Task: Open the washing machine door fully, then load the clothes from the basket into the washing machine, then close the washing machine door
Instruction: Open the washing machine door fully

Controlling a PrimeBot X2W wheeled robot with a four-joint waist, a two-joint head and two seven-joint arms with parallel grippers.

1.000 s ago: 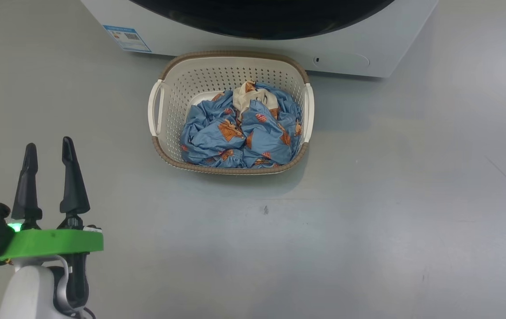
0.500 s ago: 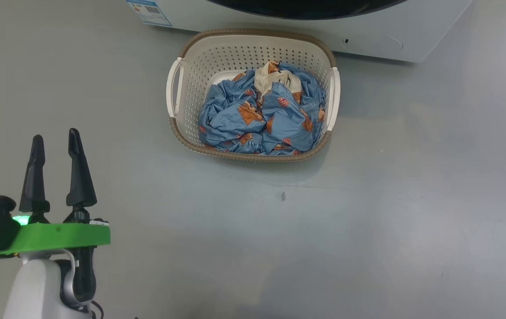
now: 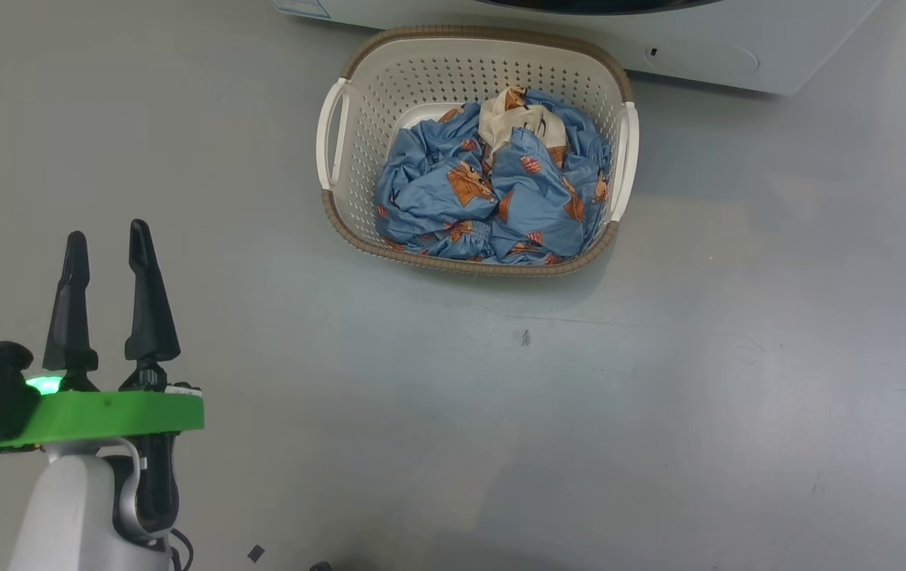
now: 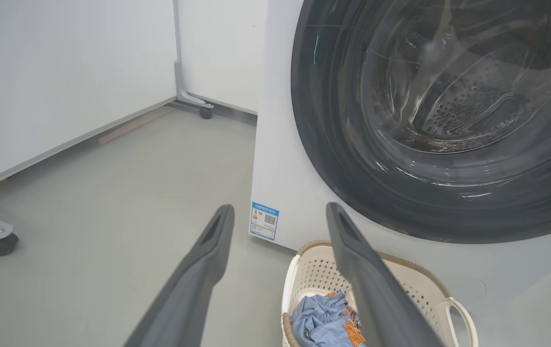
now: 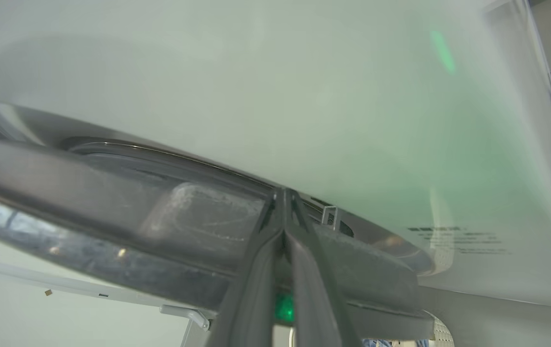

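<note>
The large round black-rimmed glass door (image 4: pixel 439 111) sits on the front of the white front-loading washing machine (image 4: pixel 275 159). It will probably swing stiff and heavy on its hinge. The glossy rim looks slick and the glass is no place to press, so the rim's outer edge is the spot to hook. The right tool (image 5: pixel 284 193), closed on nothing, has its tips at that rim's seam. The left tool (image 3: pixel 106 230) hangs open over the grey floor (image 3: pixel 659 396).
</note>
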